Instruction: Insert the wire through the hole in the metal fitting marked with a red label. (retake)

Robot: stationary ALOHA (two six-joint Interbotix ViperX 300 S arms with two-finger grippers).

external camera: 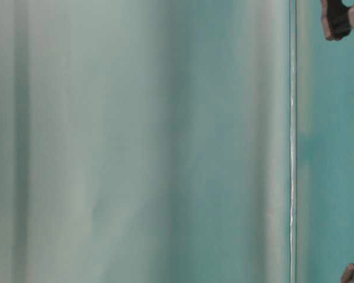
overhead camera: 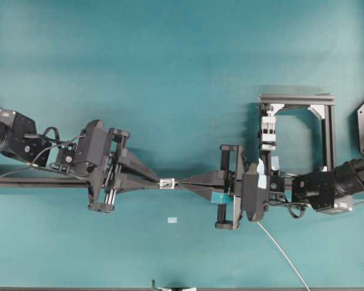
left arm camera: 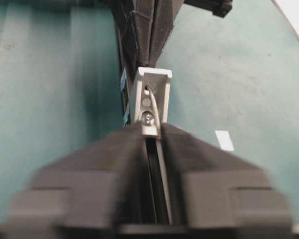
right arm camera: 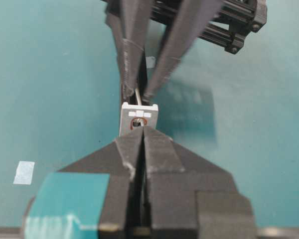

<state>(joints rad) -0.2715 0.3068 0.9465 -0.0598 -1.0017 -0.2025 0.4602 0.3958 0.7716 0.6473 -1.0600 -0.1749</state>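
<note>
The metal fitting (overhead camera: 167, 183) is a tiny silvery square between the two grippers' tips; a red ring (right arm camera: 139, 121) marks its hole. The thin silver wire (overhead camera: 285, 254) trails from under the right gripper toward the table's near edge. In the left wrist view the wire (left arm camera: 163, 169) comes out of the fitting (left arm camera: 159, 79) and runs down between the left fingers. My left gripper (overhead camera: 159, 181) (left arm camera: 152, 130) is shut on the wire just past the fitting. My right gripper (overhead camera: 178, 182) (right arm camera: 142, 128) is shut too, its tips against the ringed hole of the fitting (right arm camera: 127, 117), gripping the wire on its side.
A black frame (overhead camera: 327, 133) with a white clamp block (overhead camera: 268, 133) stands behind the right arm. A small pale tag (overhead camera: 172, 220) (left arm camera: 224, 140) (right arm camera: 24, 172) lies on the teal mat in front of the fitting. The table-level view is mostly blurred teal.
</note>
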